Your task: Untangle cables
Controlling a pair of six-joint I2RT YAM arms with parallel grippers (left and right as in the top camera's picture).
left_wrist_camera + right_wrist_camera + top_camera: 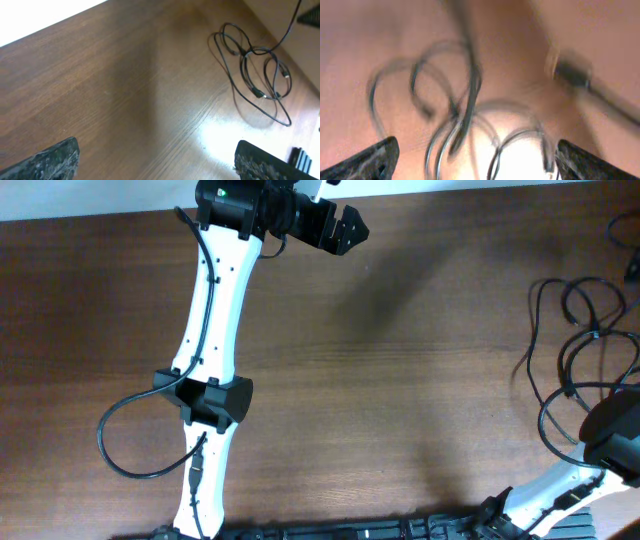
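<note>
The cables [580, 350] are thin black cords lying in tangled loops at the right edge of the brown table. They also show far off in the left wrist view [255, 80]. In the right wrist view the cables [465, 120] are close and blurred, with a plug end [570, 72] at upper right. My right gripper [475, 160] is open, its fingers wide apart right above the loops; in the overhead view the right arm's black joint [615, 435] covers part of the tangle. My left gripper [340, 228] is open and empty at the table's far edge, far from the cables.
The left arm [215, 330] stretches across the left half of the table, with its own thicker black wire looping out at the left [125, 435]. A black strip [400, 530] lies along the front edge. The wooden tabletop [400, 380] spans the middle.
</note>
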